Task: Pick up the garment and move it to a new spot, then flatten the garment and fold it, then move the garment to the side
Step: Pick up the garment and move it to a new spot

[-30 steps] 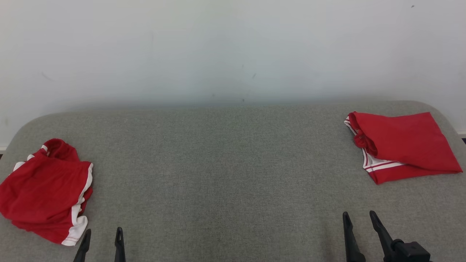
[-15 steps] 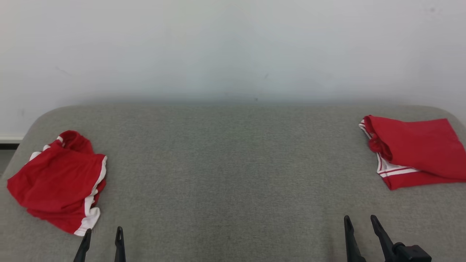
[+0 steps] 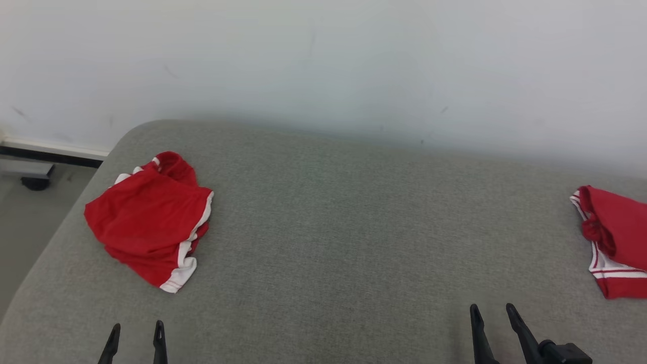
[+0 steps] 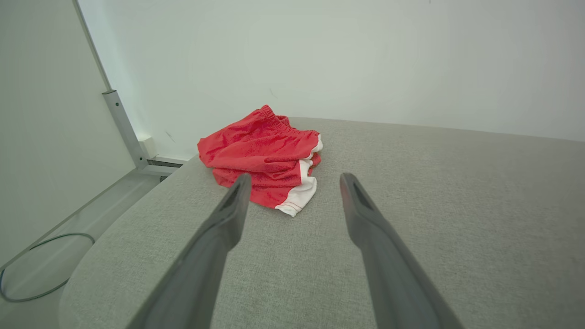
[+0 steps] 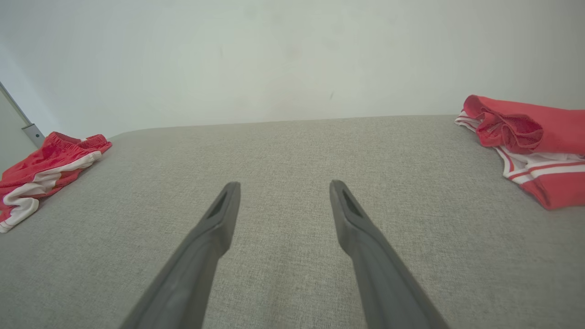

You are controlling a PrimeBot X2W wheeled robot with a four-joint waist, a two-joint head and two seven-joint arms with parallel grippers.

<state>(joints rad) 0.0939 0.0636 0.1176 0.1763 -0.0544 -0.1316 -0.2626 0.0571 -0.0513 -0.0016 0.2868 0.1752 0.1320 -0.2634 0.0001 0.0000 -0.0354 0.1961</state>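
Observation:
A crumpled red garment [image 3: 146, 220] with white trim lies in a heap on the left part of the grey cushioned surface [image 3: 354, 227]. In the left wrist view the garment [image 4: 263, 153] sits just beyond my fingers, slightly left of centre. My left gripper [image 3: 135, 328] hangs open near the front edge, below the garment and apart from it, with nothing between its fingers. My right gripper [image 3: 491, 311] is open and empty at the front right. In the right wrist view the garment [image 5: 43, 171] shows at the far left.
A second red garment [image 3: 614, 237] with white stripes lies folded at the far right edge, also seen as folded red cloth [image 5: 534, 137] in the right wrist view. A white wall [image 3: 323, 65] rises behind the surface. Floor and a metal frame post [image 4: 121, 123] lie past the left end.
The head camera has turned left, so the whole scene has shifted right in the picture. Both grippers stay open at the bottom edge. The garments lie as before.

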